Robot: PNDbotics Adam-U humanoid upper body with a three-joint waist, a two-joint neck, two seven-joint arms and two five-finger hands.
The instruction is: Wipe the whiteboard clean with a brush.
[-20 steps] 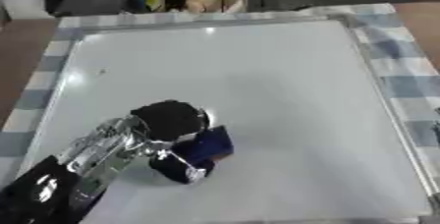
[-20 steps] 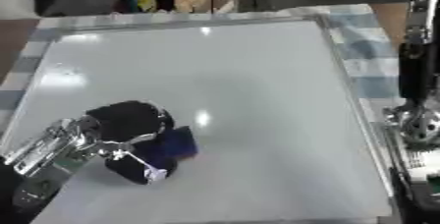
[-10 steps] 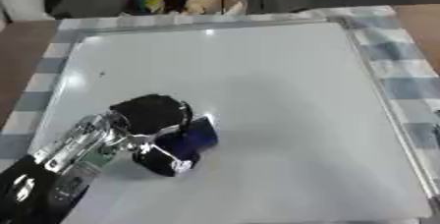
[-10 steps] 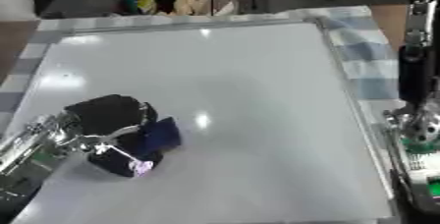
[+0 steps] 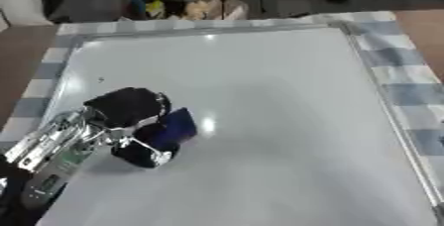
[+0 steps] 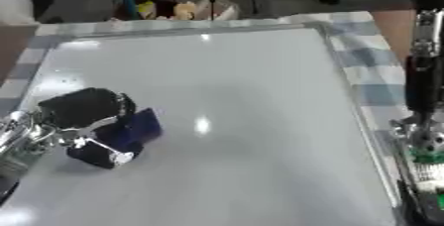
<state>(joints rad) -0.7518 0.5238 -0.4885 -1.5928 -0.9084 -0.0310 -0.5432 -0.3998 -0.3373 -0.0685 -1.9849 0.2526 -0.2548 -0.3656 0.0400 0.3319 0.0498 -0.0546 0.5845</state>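
Left eye view: your left hand [image 5: 130, 108] is clenched around the blue brush [image 5: 173, 127], pressed flat on the whiteboard [image 5: 260, 96] at its left side. A small dark mark [image 5: 100, 79] lies just beyond the hand, toward the far-left corner.

Right eye view: your right arm [image 6: 425, 136] stands off the board's right edge, its hand unseen; the left is far nearer.

The whiteboard [image 5: 260, 96] is laid flat on a cloth [image 5: 408, 91], which shows past its left, far and right edges. The left hand [image 5: 130, 108] is placed on the board's near-left part, curled round the brush [image 5: 173, 126]. The right arm [image 6: 420, 136] is seen beyond the board's right edge.
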